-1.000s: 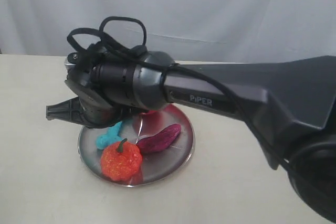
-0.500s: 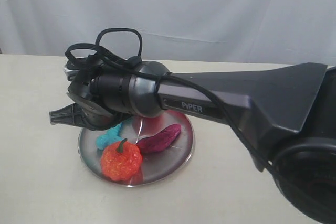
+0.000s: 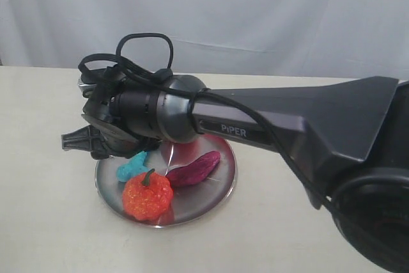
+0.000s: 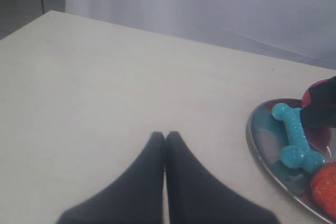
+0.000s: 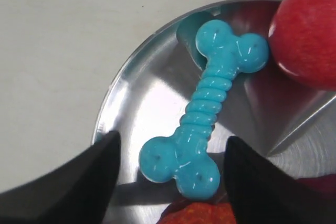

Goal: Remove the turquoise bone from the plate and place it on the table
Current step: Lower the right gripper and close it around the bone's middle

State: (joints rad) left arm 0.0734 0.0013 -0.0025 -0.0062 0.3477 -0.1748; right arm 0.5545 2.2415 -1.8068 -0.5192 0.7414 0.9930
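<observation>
The right gripper (image 5: 172, 140) is being held over the plate's edge with its jaws spread wide, wider than the knob between them, presumably so that both fingers can be lowered past the toy. Nothing is being gripped, and no contact is being shown. Directly between the jaws, one knobbed end of the turquoise bone (image 5: 207, 111) is being straddled, while its ribbed shaft is running away from them at a slant. The approach is probably being made across the bone's width because that is its narrowest grasp. The bone is lying flat on the plate (image 5: 131, 93), close to the rim. On the wrist side of the jaws, an orange-red pumpkin toy (image 5: 199, 216) is crowding the near knob, and beyond the far knob a red apple (image 5: 307, 30) is nearly touching it. Outside one finger, past the rim, the table (image 5: 63, 35) is being offered as the likely set-down place. Well away, the left gripper (image 4: 165, 140) is being held over the table, jaws pressed together on nothing.
</observation>
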